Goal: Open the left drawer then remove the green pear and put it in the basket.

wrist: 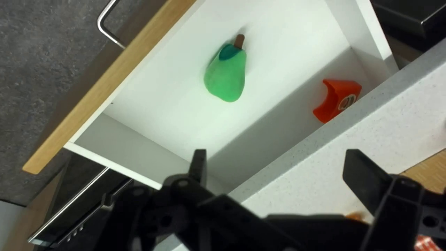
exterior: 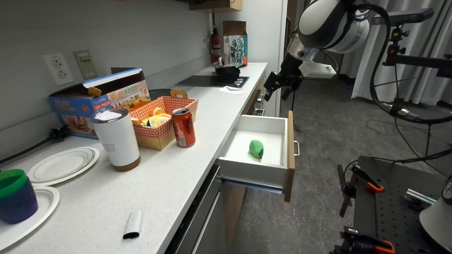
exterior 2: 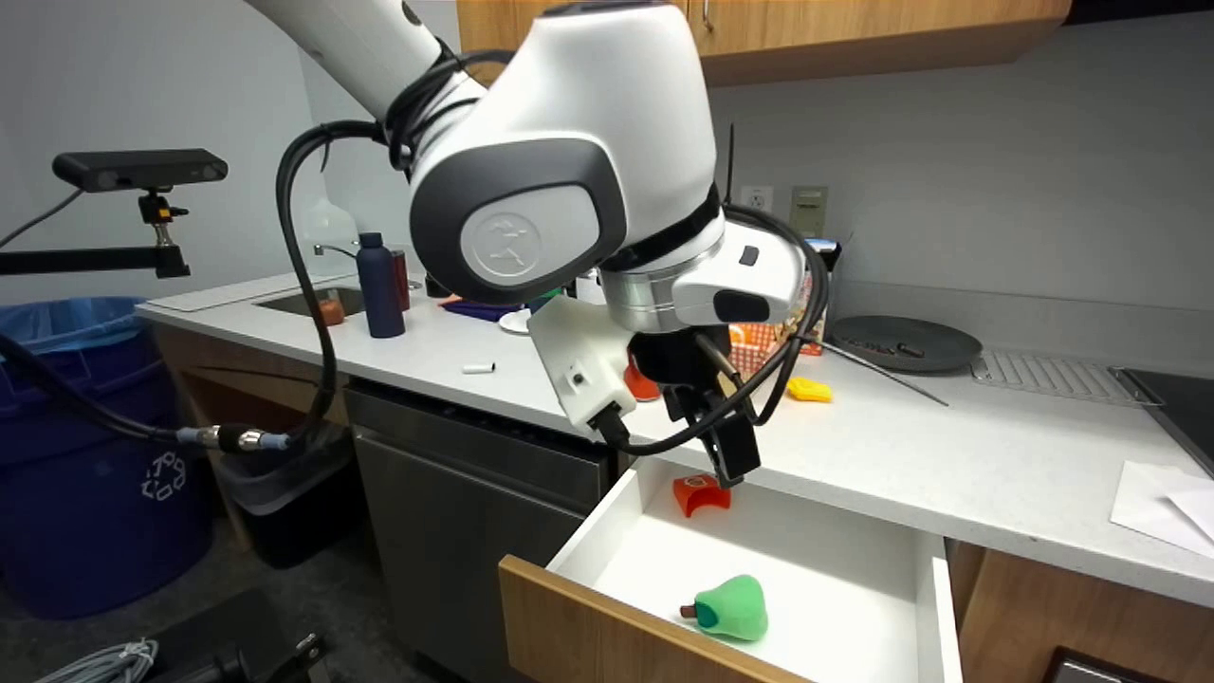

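Observation:
The left drawer (exterior: 235,143) stands pulled out, its white interior showing in both exterior views (exterior 2: 844,598) and the wrist view (wrist: 278,66). Its silver handle (exterior: 296,148) is on the wood front. The green pear (exterior: 256,148) lies on its side on the drawer floor; it also shows in an exterior view (exterior 2: 732,607) and the wrist view (wrist: 226,76). The basket (exterior: 157,135), red-checked with food items inside, stands on the counter; it is mostly hidden by the arm in an exterior view (exterior 2: 749,353). My gripper (wrist: 275,155) is open and empty, above the drawer and counter edge, apart from the pear.
An orange-red piece (wrist: 339,99) lies at the drawer's back corner. A red can (exterior: 183,127) and white tumbler (exterior: 116,141) stand beside the basket. A blue box (exterior: 81,113) is behind it. The counter edge (wrist: 303,146) overhangs the drawer's back. A yellow piece (exterior 2: 809,390) lies on the counter.

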`<state>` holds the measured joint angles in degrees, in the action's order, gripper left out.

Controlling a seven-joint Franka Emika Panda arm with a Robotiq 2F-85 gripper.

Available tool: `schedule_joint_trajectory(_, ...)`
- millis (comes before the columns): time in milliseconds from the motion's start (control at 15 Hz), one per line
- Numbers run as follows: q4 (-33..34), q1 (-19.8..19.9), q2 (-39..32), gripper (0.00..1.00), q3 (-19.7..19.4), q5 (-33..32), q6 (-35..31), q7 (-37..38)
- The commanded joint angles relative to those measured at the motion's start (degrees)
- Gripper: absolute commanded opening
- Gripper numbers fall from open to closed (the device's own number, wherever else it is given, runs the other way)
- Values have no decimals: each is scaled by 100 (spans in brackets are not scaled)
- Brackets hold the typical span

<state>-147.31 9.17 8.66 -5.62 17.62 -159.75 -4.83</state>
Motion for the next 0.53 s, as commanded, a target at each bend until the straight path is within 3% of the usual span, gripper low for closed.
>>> schedule_joint_trajectory(0,288,-276,-574,100,-77,-192,109,-192)
schedule_joint_trajectory(467,767,-235,-1528,100,-6,-667,-132,-304)
